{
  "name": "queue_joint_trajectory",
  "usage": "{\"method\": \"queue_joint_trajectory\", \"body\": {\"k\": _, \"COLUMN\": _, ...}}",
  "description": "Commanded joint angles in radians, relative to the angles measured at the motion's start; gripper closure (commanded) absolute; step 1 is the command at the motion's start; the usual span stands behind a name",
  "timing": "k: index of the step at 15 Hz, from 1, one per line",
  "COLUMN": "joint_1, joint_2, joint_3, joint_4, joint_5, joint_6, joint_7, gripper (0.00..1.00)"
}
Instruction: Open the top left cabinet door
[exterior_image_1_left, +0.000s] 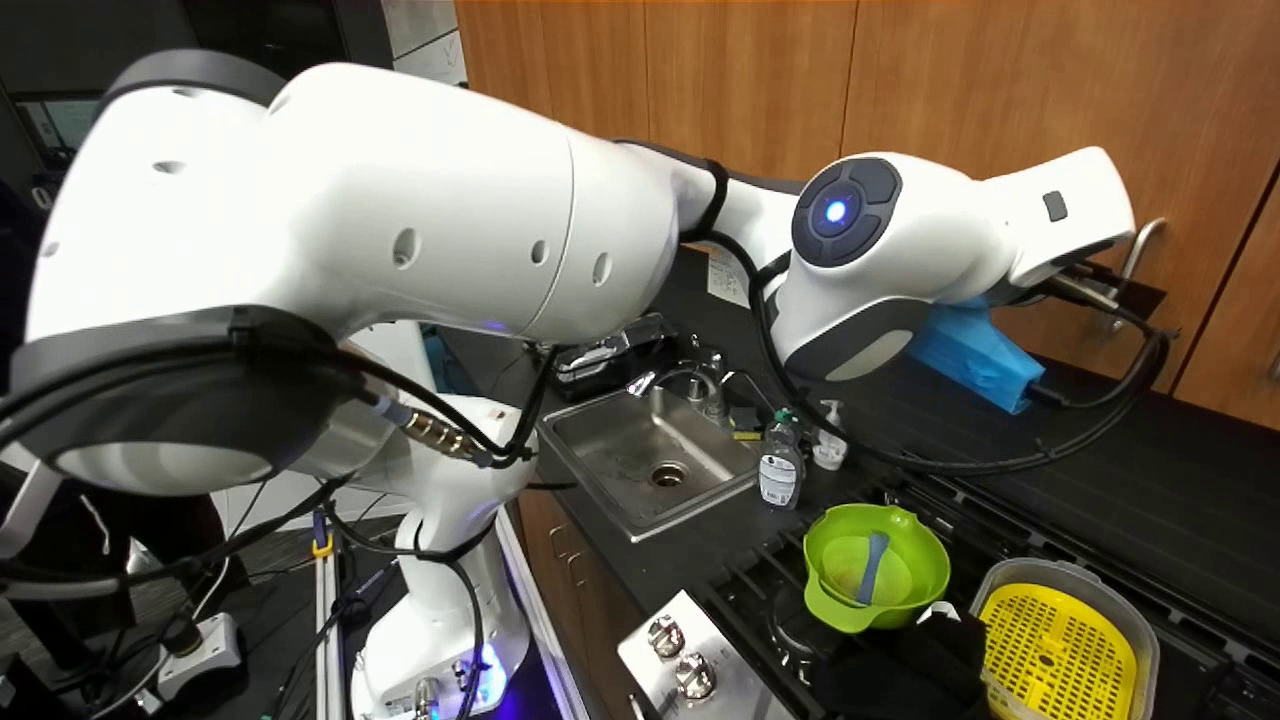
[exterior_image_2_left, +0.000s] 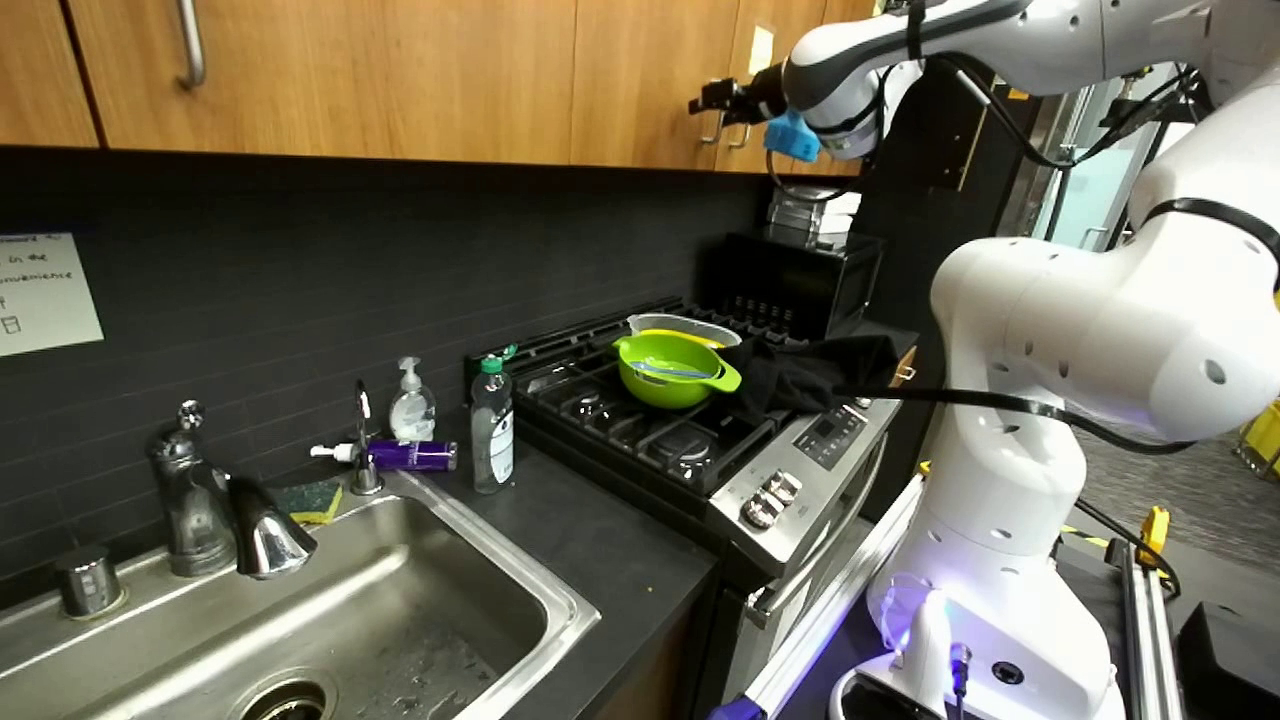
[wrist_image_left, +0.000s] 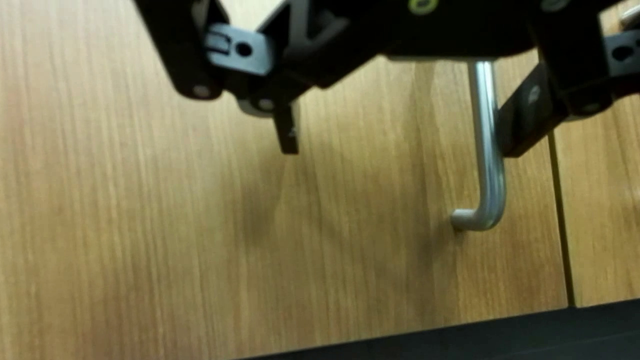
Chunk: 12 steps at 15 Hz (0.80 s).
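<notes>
The top left cabinet door (wrist_image_left: 150, 225) is a flat brown wood-grain panel, shut flush with its neighbour. It shows in both exterior views (exterior_image_1_left: 1010, 90) (exterior_image_2_left: 645, 70). Its silver bar handle (wrist_image_left: 485, 135) stands vertical near the door's right edge in the wrist view; its upper part is hidden behind the gripper. My gripper (wrist_image_left: 400, 145) is open in front of the door. The handle lies between its spread fingers, close beside the right finger (wrist_image_left: 527, 115); I cannot tell whether they touch. The gripper (exterior_image_2_left: 702, 100) is also at the handle (exterior_image_2_left: 712, 128) in an exterior view.
A neighbouring door (wrist_image_left: 600, 225) adjoins across a narrow seam (wrist_image_left: 560, 215). Below are the stove (exterior_image_2_left: 640, 440) with a green bowl (exterior_image_2_left: 660, 385), a yellow colander (exterior_image_1_left: 1060, 650), soap bottles (exterior_image_2_left: 492, 425) and the sink (exterior_image_1_left: 600, 430). A cable (exterior_image_1_left: 1000, 465) loops below the wrist.
</notes>
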Motion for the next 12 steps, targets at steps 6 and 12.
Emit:
{"method": "queue_joint_trajectory", "body": {"k": 6, "joint_1": 0.060, "joint_2": 0.001, "joint_3": -0.061, "joint_4": 0.052, "joint_5": -0.028, "joint_6": -0.032, "joint_7": 0.001, "gripper": 0.09}}
{"method": "queue_joint_trajectory", "body": {"k": 12, "joint_1": 0.075, "joint_2": -0.018, "joint_3": -0.080, "joint_4": 0.060, "joint_5": -0.042, "joint_6": -0.059, "joint_7": -0.009, "gripper": 0.58}}
